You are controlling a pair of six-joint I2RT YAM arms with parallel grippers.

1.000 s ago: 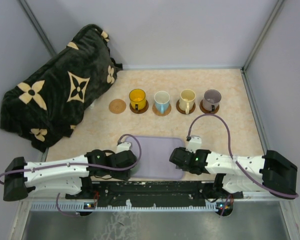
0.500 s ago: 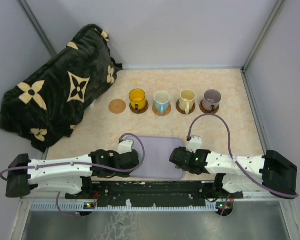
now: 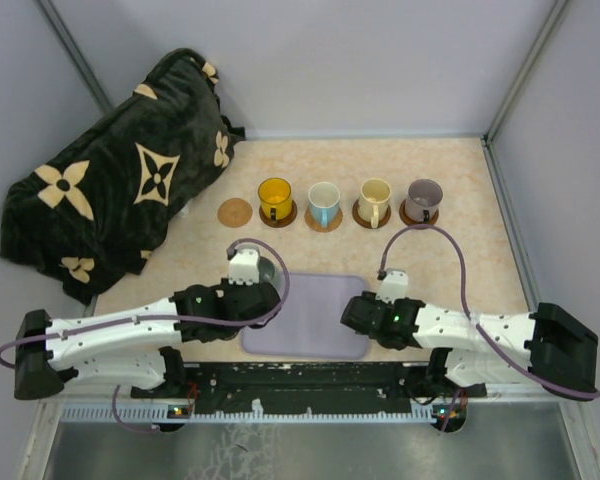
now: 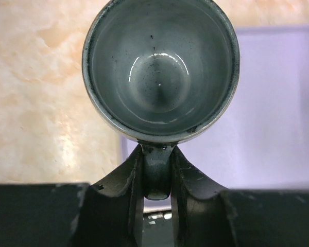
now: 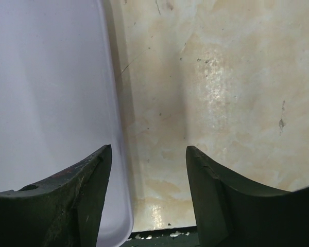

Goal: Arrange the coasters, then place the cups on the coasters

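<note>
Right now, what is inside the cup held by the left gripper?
Nothing: the grey-green cup is empty, showing glossy glaze with dark specks. What lies directly beneath it is covered.

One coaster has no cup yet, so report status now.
Left gripper shut on grey mug, by its handle. Right gripper open, empty, at tray edge. Bare coaster unobstructed.

marbled table (image 3: pixel 460 180), coasters (image 3: pixel 235 211), tray (image 3: pixel 320 312), blanket (image 3: pixel 120 180)
</note>
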